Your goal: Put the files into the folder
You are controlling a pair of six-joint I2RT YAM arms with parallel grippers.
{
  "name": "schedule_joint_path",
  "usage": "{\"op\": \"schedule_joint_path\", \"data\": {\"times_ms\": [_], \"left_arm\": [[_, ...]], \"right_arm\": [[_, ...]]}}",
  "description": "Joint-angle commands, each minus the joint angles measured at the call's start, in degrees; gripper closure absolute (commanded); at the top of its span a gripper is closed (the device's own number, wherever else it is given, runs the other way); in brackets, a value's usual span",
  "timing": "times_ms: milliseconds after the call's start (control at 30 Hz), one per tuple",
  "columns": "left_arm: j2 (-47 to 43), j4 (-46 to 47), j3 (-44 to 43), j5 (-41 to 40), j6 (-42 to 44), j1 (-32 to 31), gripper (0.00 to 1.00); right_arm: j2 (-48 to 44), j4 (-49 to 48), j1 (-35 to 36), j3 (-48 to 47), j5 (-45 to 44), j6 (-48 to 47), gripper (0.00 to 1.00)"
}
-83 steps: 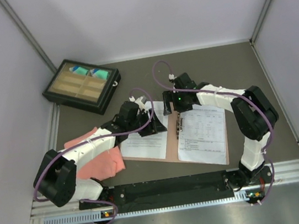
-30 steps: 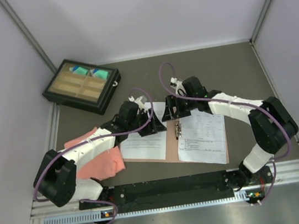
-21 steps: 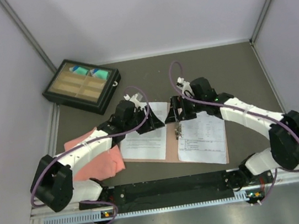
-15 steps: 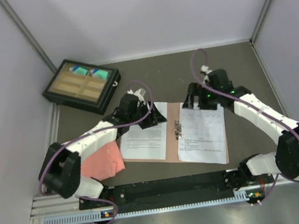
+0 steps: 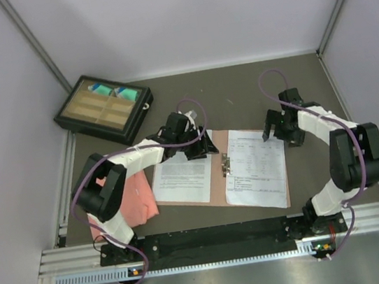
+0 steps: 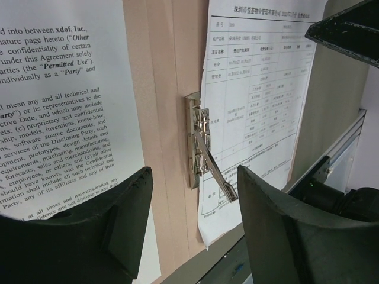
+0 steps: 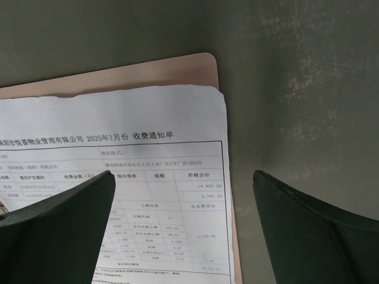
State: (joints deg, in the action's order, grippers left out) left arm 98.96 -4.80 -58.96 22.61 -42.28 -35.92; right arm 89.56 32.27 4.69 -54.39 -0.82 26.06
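Since the earlier frames our right gripper has swung from the spine of the tan folder out to its far right corner. Our left gripper has drawn back over the far edge of the dense-text sheet. Both claws stand spread, holding nothing. The folder lies open, with that sheet on its left half, the table sheet on its right half, and the metal clip between them. A salmon-pink cloth lies just beside the folder's left edge. Well apart, a black compartment tray holds something teal.
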Motion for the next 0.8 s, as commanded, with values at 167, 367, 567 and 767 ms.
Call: {"op": "schedule_joint_path", "data": {"times_ms": [167,367,567,767], "left_arm": [[3.26,1.19,0.07,-4.32,0.45,0.85,0.36],[5.63,4.36,3.32,-5.3,-3.15,2.0,0.37],[6.16,5.77,4.03,-5.82,-3.25,2.0,0.37],[5.98,5.76,4.29,-5.74,-3.07,2.08,0.37]], "right_arm": [[3.78,-5.64,-0.56,-3.35,-0.06,-6.81,0.01],[5.8,-7.13,0.75,-4.14,2.49,-9.36,0.01],[6.24,-8.1,3.31,-5.46,2.23,-10.59,0.01],[4.84,-9.15,5.24,-5.82,3.19,-10.95,0.01]]}}
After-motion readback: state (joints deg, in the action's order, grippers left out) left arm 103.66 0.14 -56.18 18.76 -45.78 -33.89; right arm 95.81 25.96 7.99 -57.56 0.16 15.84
